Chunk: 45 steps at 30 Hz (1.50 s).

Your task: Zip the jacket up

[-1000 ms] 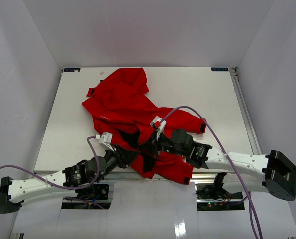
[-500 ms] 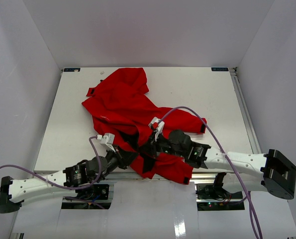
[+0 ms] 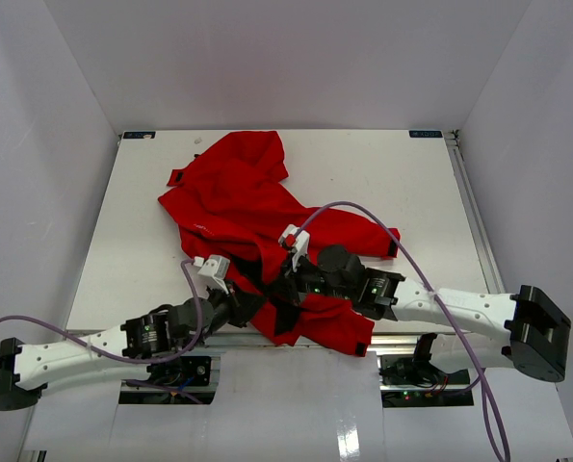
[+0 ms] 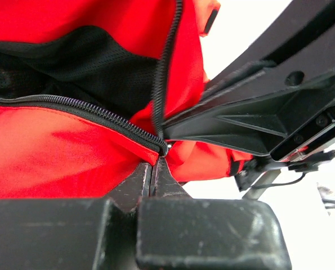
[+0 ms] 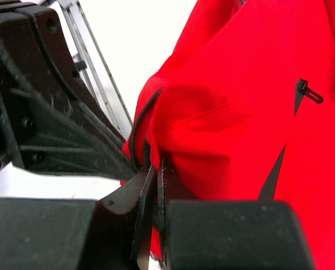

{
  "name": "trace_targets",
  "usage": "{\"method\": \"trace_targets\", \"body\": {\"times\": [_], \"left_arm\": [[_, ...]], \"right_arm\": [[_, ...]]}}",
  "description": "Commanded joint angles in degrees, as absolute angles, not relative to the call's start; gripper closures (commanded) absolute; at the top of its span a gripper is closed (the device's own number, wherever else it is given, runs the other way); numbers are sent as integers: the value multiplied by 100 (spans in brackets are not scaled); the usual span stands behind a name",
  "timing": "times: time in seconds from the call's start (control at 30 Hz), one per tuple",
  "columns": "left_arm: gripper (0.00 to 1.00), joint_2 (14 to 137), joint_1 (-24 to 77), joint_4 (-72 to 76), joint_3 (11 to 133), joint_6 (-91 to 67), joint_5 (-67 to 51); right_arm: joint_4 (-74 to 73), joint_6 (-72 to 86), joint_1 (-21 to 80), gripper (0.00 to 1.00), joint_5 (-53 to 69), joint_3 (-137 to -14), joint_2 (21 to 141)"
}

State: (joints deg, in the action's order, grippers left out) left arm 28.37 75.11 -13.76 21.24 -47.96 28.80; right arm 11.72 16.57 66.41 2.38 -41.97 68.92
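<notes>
Where the left gripper (image 4: 156, 163) stood a little open a second ago, it now pinches shut on the bottom end of the zipper (image 4: 77, 107). The right gripper (image 5: 155, 169) is squeezed tight on the red jacket (image 3: 233, 192) beside it. The jacket lies crumpled and unzipped on the table (image 3: 392, 173), its black inside showing.

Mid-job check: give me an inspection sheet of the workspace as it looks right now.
Surface: white table.
Job's things: red jacket crumpled, front open; zipper tracks apart, black lining showing.
Clutter: nothing seen.
Pincers: left pincer shut on the jacket where the zipper tracks meet; right pincer shut on the jacket edge beside it.
Cables: purple cables loop above both arms.
Surroundings: plain white walls.
</notes>
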Motion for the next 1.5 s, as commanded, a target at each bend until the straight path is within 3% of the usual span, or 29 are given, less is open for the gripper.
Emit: {"method": "trace_targets", "body": {"times": [0.0,0.33,0.57,0.73,0.87,1.03,1.27,1.47], "left_arm": [[100,3245,7532,-1608,2302,-4358,2176],[100,3228,7532,-1752,2304,-4338,2270],[100,2454,7537,-2015,2462,-4785,2769],[100,1940,7532,-2520,2623,-5092,2878],[100,1668,7532,-2718,2594,-5176,2871],[100,1705,7535,-2812,2593,-5177,2721],[100,1760,7532,-2797,2559,-5127,2355],[100,1652,7537,-2720,2501,-5054,1978]], "right_arm": [[1557,1590,6644,92,322,-4691,7006],[1446,1543,6644,92,169,-4704,6937],[1196,1263,6653,92,430,-4732,7162],[1143,1139,6728,76,365,-4607,7024],[1033,933,6779,58,334,-4465,6731],[597,546,6815,45,168,-4392,6096],[341,-435,7111,39,-272,-4267,5493],[1531,-2993,8202,40,-1467,-3172,4998]]}}
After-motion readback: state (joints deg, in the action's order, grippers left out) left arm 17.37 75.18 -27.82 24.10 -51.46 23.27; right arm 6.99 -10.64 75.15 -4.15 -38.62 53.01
